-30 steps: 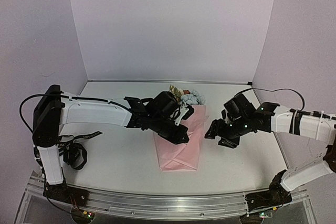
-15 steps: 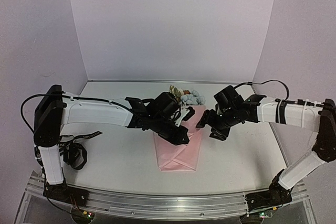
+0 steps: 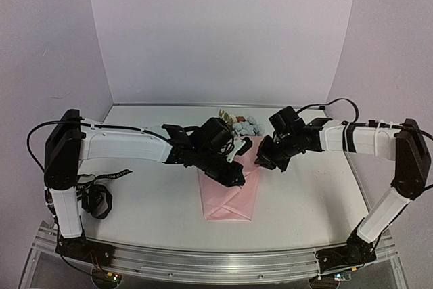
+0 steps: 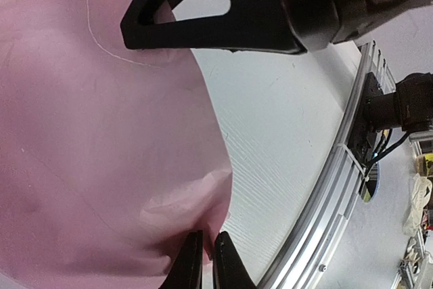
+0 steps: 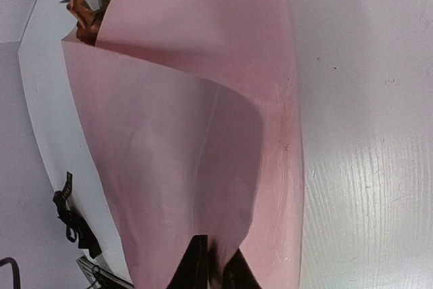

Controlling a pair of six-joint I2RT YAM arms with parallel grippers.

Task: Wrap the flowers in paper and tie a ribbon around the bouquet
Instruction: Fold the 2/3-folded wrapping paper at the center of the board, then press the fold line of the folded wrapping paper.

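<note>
On paper (image 5: 183,126), right gripper (image 5: 215,269) tight.

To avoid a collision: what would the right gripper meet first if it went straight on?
The paper: the right gripper seems shut on its edge and would push further into the fold.

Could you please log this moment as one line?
phase: wrapping | left gripper: shut on paper | right gripper: shut on paper | flowers: in paper | ribbon: untied

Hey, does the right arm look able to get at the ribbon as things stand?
Probably not. The ribbon lies at the far left, the left arm reaches across in between, and the right hand is shut on the paper.
</note>
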